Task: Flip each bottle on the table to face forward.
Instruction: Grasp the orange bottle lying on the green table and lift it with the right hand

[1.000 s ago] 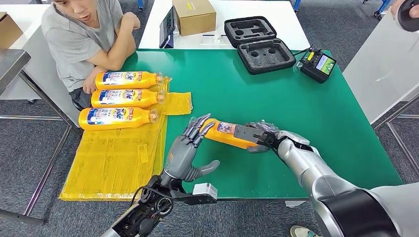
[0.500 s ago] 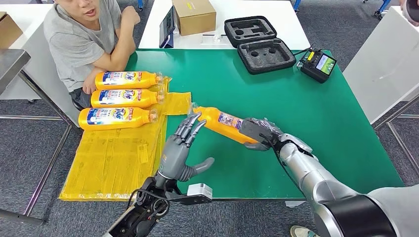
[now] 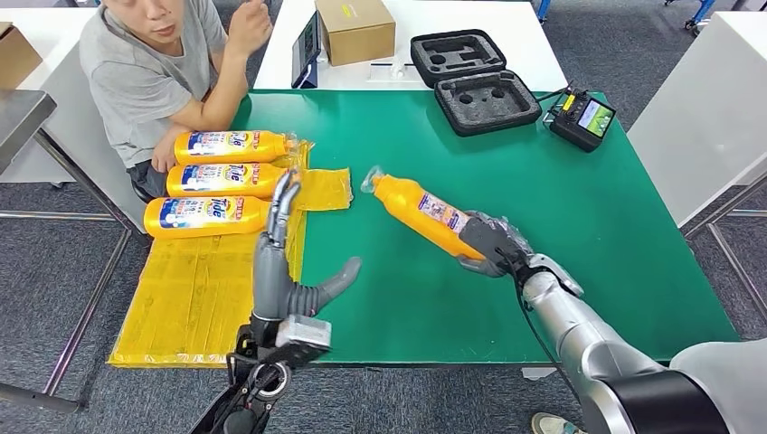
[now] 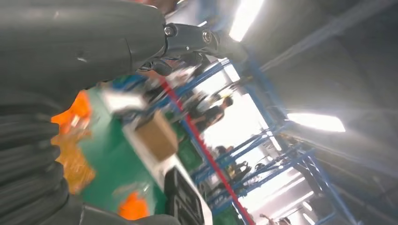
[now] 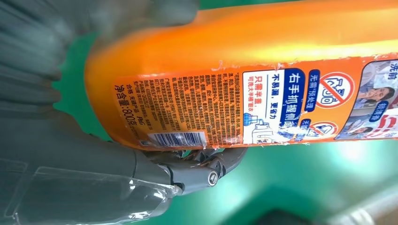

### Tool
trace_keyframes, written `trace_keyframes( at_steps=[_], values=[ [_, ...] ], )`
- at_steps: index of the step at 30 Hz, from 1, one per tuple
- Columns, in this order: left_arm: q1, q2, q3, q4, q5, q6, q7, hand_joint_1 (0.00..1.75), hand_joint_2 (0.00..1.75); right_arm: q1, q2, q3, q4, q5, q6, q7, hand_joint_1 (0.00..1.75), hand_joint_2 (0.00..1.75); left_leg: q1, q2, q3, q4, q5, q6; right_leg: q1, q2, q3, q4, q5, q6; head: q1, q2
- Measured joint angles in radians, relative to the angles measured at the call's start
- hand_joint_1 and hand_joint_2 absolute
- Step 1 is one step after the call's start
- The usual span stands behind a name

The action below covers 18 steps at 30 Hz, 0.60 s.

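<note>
Right hand (image 3: 490, 246) holds orange bottle (image 3: 421, 215) by base, above green desk (image 3: 579, 208), back label up, cap far-left; left hand (image 3: 282, 262) empty, fingers wide, beside yellow sheet (image 3: 208, 298) with three bottles (image 3: 217, 176)

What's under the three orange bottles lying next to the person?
The three bottles lie side by side on crinkly yellow plastic sheets. The sheets cover that end of the green table, so what is beneath them is hidden.
</note>
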Motion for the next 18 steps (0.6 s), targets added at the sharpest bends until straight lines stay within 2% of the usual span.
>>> trace_keyframes(
  at_steps=[3,5,10,18],
  values=[
    [-0.001,0.002,-0.018,0.036,0.228,-0.081,0.000,0.00,1.75,0.011,0.004,-0.014,-0.022,-0.018,-0.045,-0.081,1.75,1.75,0.000,0.000,0.000,0.000,0.000,0.000,0.000,0.000,0.000,0.000,0.000,0.000,0.000,0.000],
    [-0.002,0.002,-0.024,0.066,0.296,-0.126,0.000,0.00,1.75,0.021,0.008,-0.018,-0.037,-0.027,-0.062,-0.117,1.75,1.75,0.000,0.000,0.000,0.000,0.000,0.000,0.000,0.000,0.000,0.000,0.000,0.000,0.000,0.000],
    [-0.015,-0.001,-0.031,0.152,0.380,-0.208,0.000,0.00,1.75,0.083,0.028,-0.016,-0.124,-0.086,-0.091,-0.147,1.75,1.75,0.000,0.000,0.000,0.000,0.000,0.000,0.000,0.000,0.000,0.000,0.000,0.000,0.000,0.000],
    [-0.034,-0.018,-0.032,0.271,0.436,-0.263,0.000,0.00,1.75,0.212,0.050,0.042,-0.308,-0.210,-0.149,-0.152,1.75,1.75,0.000,0.000,-0.001,0.000,0.000,0.000,0.000,-0.001,-0.001,0.000,0.000,0.000,0.000,0.000]
  ],
)
